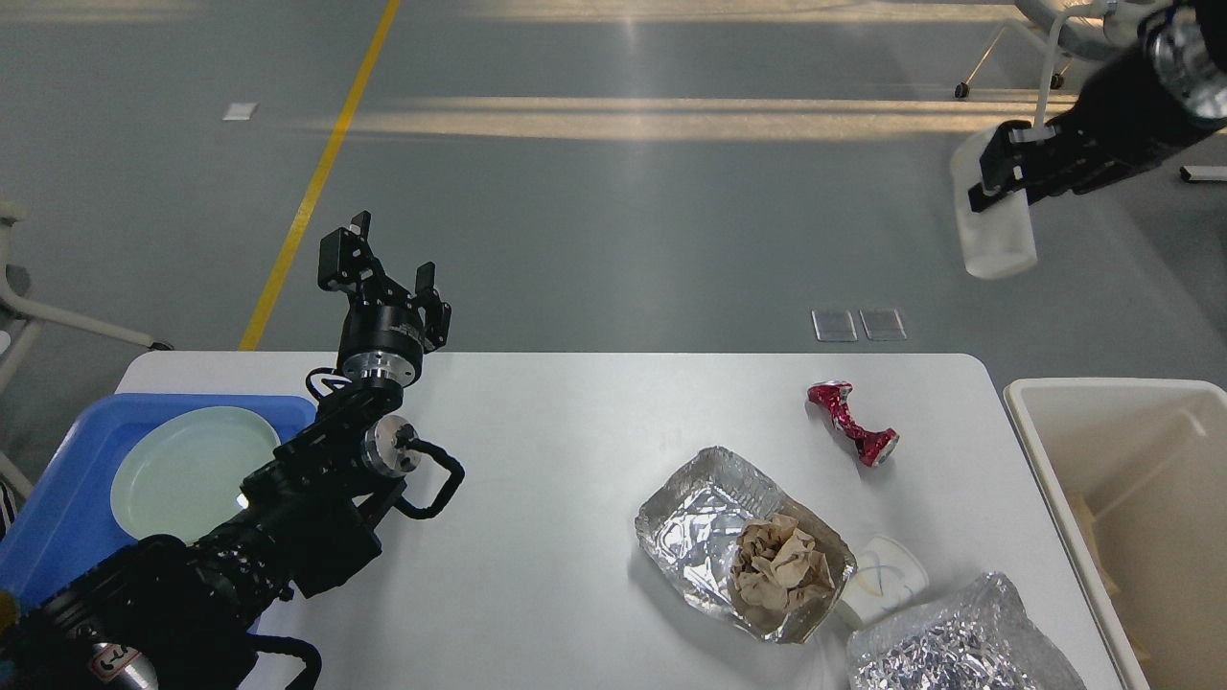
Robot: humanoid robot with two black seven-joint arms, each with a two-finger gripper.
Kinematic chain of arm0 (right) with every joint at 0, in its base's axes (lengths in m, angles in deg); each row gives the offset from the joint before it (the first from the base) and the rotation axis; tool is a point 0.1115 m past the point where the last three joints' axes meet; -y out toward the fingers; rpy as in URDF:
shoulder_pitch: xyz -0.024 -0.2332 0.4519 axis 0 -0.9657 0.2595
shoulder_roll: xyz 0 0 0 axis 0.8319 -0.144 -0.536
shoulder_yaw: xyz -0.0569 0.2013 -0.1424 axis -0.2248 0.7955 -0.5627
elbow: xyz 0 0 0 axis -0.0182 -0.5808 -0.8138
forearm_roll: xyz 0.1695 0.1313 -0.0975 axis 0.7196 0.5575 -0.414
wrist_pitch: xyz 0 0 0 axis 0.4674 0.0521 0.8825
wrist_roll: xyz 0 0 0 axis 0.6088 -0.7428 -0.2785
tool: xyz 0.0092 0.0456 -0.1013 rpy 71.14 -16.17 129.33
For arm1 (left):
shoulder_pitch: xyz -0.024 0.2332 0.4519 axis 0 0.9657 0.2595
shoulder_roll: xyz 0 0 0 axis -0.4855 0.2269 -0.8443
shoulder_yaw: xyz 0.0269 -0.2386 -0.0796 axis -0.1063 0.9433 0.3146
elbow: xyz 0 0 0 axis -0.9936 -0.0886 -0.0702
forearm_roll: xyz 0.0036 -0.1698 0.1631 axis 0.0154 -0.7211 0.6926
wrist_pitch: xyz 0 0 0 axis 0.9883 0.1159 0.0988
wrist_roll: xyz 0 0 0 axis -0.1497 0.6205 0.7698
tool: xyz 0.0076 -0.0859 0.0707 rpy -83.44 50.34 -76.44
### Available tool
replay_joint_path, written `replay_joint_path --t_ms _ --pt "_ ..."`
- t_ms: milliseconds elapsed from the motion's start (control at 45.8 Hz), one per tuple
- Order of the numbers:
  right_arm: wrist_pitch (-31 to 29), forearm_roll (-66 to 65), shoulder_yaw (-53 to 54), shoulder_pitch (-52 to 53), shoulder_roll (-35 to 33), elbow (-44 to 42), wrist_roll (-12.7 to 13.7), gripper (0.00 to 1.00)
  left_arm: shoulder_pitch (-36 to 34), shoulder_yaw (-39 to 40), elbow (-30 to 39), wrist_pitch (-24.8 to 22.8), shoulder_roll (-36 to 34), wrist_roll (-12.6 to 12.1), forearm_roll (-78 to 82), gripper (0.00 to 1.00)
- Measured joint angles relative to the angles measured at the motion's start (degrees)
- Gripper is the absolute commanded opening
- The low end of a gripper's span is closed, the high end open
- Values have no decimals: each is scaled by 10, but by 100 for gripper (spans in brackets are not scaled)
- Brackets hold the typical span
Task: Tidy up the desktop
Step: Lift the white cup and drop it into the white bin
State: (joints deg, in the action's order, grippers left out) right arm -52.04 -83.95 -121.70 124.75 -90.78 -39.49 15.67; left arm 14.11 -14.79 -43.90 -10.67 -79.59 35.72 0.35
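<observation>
Desktop (pixel 537 537) holds foil tray (pixel 709 522), crushed can (pixel 851 436); left jaws released, right grasping cup (pixel 992 235).

A single view from the robot's head, looking forward and down. The white desktop (pixel 556 460) fills the lower half, seen from close above; grey floor stretches beyond its far edge. The left arm enters from the bottom left corner — the right arm from the top right. No second view.
</observation>
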Motion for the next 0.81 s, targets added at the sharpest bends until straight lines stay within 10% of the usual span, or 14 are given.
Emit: replay_joint_path --t_ms 459,568,677,809 --pt "135 41 -49 -275 14 -116 118 39 0 0 0 0 0 0 0 99" --pt "156 41 -56 -300 14 -117 143 52 0 0 0 0 0 0 0 99" --pt "175 41 -57 -317 12 -118 167 98 0 0 0 0 0 0 0 99" --pt "204 44 -52 -323 3 -116 189 100 0 0 0 0 0 0 0 99"
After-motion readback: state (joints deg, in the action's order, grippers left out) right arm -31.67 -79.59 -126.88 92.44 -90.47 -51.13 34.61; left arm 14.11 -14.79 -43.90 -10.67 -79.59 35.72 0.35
